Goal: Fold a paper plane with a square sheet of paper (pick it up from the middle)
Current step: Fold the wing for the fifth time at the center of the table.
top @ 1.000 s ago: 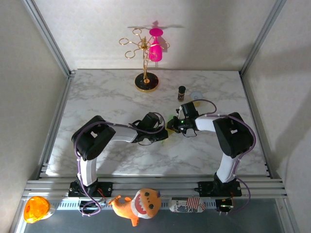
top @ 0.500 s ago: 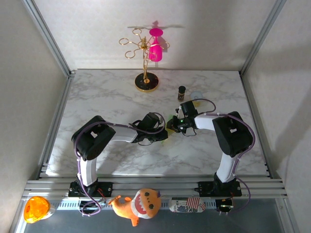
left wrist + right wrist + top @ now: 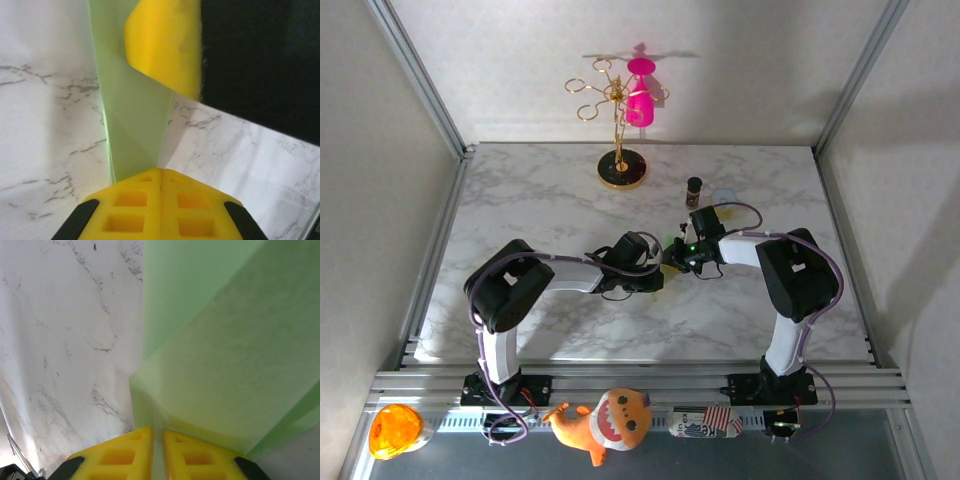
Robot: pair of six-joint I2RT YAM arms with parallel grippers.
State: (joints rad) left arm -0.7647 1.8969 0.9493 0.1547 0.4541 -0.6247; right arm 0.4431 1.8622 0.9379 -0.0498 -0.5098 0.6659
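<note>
Both jaws are closed on your paper plane: left gripper and right gripper pinch it near the tabletop's middle. Creases show; finishing folds likely remain.

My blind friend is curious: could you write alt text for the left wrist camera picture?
The left hand, yellow fingers pressed together at the bottom, pinches a narrow folded green paper running up over a marble table. Another yellow finger overlaps the paper near the top.
</note>
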